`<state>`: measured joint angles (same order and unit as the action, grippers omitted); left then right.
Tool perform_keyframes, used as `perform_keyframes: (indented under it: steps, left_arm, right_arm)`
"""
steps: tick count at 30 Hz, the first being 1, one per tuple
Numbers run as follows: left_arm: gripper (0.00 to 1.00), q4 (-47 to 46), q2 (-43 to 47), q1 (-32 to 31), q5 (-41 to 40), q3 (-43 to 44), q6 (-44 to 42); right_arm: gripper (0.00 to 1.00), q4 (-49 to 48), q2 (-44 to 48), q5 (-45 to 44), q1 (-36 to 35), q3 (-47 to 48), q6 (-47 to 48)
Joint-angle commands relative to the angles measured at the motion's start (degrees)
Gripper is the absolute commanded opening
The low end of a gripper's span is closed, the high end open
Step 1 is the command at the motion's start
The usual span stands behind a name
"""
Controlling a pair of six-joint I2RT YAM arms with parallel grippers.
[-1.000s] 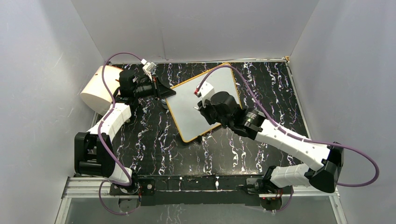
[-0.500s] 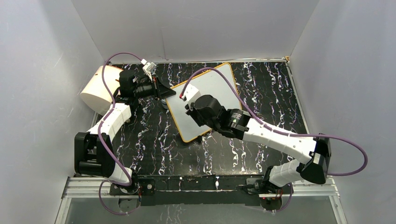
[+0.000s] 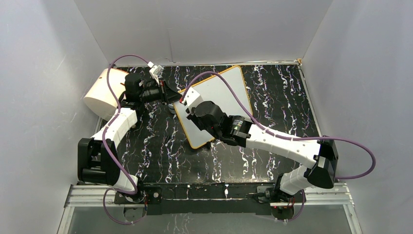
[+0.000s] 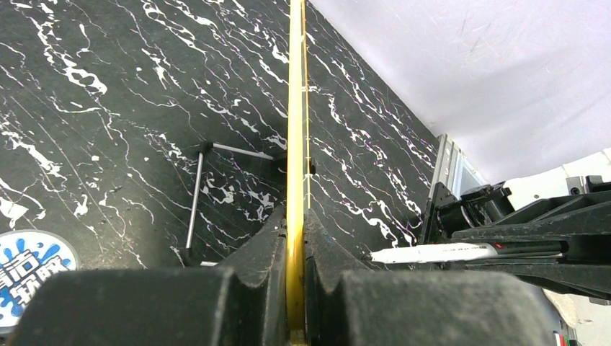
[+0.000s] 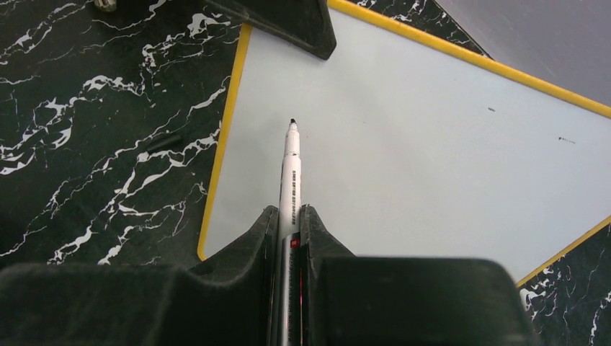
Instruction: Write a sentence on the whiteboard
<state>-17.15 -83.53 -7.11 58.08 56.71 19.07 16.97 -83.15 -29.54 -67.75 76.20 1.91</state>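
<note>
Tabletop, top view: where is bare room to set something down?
Free: table between whiteboard and right wall; also the near-left stretch between whiteboard and left arm. Crowded: the board's left edge, where left gripper clamps it and right gripper holds the marker.

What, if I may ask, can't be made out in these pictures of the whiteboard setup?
- Top view: the right arm covers the near-left part of the whiteboard.
- Left wrist view: the board is edge-on in the left gripper, its face hidden.
- Right wrist view: whether the marker tip touches the board is unclear; two specks are too small to read.
</note>
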Motion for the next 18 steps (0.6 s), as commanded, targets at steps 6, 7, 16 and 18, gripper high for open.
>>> perform_keyframes:
  steps: [6,7,16,18]
  left_arm:
    - [0.00,2.4,0.0,-3.3,1.9,-2.0,-2.5]
    - [0.00,2.4,0.0,-3.4,1.8,-2.0,-2.5]
    - [0.00,2.9,0.1,-3.4,1.3,-1.9,-2.9]
    - [0.00,3.1,0.0,-3.4,1.3,-1.9,-3.1]
  right_arm:
    - [0.00,-5.6,-0.6,-1.5,-0.3,3.1,0.6]
    - [0.00,-5.9,-0.7,-1.5,-0.2,3.1,0.5]
    - [0.00,-7.0,-1.6,-1.4,-0.2,2.6,0.5]
    - [0.00,-7.2,-1.7,-1.2,-0.2,2.6,0.6]
